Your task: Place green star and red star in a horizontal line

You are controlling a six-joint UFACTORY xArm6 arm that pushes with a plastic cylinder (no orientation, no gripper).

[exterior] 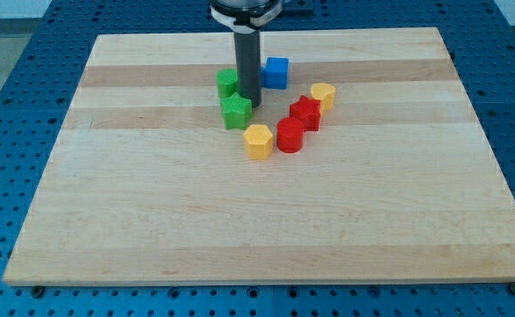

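The green star (235, 112) lies left of the board's middle. The red star (305, 113) lies to its right, at about the same height in the view. My tip (247, 99) stands just above and right of the green star, touching or nearly touching its upper right edge. A second green block (227, 83) sits just left of the rod, above the green star.
A blue cube (276, 72) lies right of the rod. A red cylinder (290, 136) sits below the red star, a yellow block (258, 141) to its left, and another yellow block (323, 95) up right of the red star. The wooden board (151, 220) rests on a blue table.
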